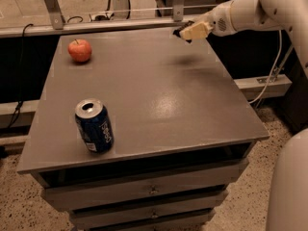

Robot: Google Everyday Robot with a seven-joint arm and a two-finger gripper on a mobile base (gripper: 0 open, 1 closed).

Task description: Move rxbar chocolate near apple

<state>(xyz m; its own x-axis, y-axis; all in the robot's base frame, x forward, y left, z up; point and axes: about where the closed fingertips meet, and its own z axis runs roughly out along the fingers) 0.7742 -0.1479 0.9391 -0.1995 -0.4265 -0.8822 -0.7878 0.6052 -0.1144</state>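
The rxbar chocolate point(180, 33) was not lying on the surface point(159, 100). I could make out only a dark end of it poking from the tip of the gripper point(188, 32), which was clamped on it and hung in the air above the far right corner. A soft shadow point(185, 60) sat on the surface beneath, so I judged the bar to be clear of the top. Too little of the bar showed for me to read its long axis with any confidence.

What mattered for my next move was the bearing to the apple point(80, 50). It sat near the far left corner as the camera saw it, well apart from the gripper, roughly straight across the back part of the surface. The run between them looked open. The blue soda can point(94, 125) stood toward the near left, off that line, so I judged a sideways carry along the back would not bring the bar close to it.
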